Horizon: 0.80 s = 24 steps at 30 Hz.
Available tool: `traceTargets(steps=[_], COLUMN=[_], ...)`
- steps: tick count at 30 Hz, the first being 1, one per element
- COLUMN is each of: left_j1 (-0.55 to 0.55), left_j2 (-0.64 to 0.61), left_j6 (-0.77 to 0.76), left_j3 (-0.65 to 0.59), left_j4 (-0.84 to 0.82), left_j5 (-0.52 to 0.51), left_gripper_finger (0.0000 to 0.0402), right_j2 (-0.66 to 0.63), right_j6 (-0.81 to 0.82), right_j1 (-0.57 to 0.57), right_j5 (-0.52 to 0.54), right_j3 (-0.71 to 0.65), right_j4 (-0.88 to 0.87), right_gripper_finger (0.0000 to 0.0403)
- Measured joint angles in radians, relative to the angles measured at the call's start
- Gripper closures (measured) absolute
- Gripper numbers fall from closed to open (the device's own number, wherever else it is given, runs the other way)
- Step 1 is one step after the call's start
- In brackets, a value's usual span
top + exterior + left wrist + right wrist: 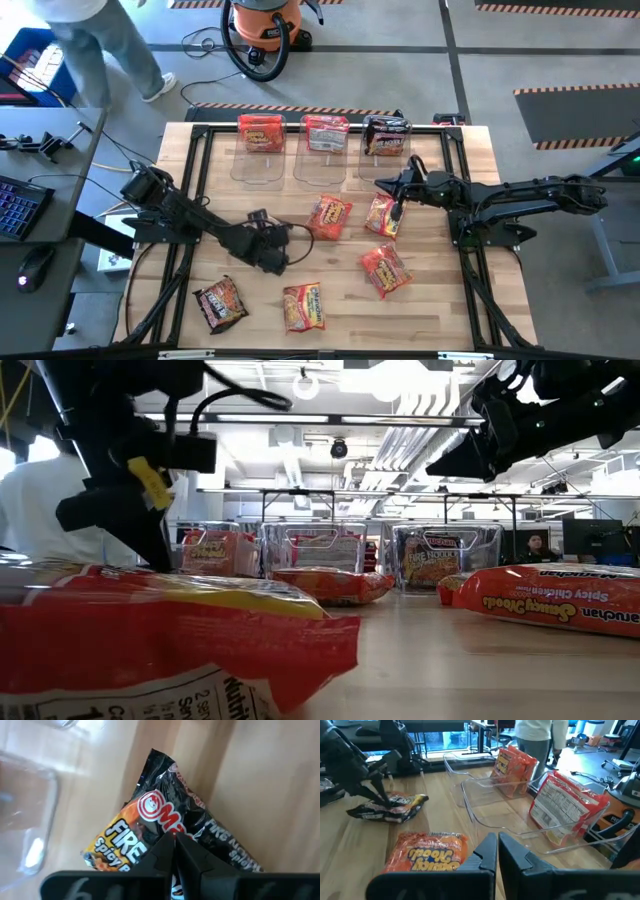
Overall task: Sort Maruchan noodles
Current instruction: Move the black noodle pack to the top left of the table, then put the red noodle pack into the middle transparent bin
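Loose noodle packets (303,305) lie along the lower edge of the wooden table (470,310) in the overhead frame, one of them black, the others orange and red. At centre left, the left claw (173,840) is closed and appears to pinch the crinkled edge of a dark packet (150,820), which lies on the wood at the left of the right wrist frame. At centre right, the right claw (398,203) is held closed and empty well above the packets. Farthest back, along the top edge, three clear bins (258,165) each hold upright packets.

The pinch looks thin. The slick wrapper could slip free on the lift and fall short of the bins. With the right arm parked in front of the right-hand bin, a carry there risks a collision.
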Motion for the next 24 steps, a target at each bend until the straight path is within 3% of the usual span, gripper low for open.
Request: traceTargets(steps=[16,19,24], left_j1=[0.043,0.016,-0.069], left_j2=[-0.046,-0.078,-0.087], left_j6=[-0.078,-0.103,-0.037], left_j3=[-0.063,-0.041,-0.03], left_j4=[-0.035,-0.027,0.139], left_j5=[-0.124,-0.107,0.006], left_gripper_finger=[0.0392,0.0392,0.0392], right_j2=[0.0,0.0,0.0], right_j6=[0.0,0.0,0.0], right_j1=[0.0,0.0,0.0], right_j5=[-0.029,-0.029,-0.029], right_j3=[0.0,0.0,0.0], right_j4=[0.013,0.014,0.015], right_gripper_finger=[0.0403,0.0403,0.0403])
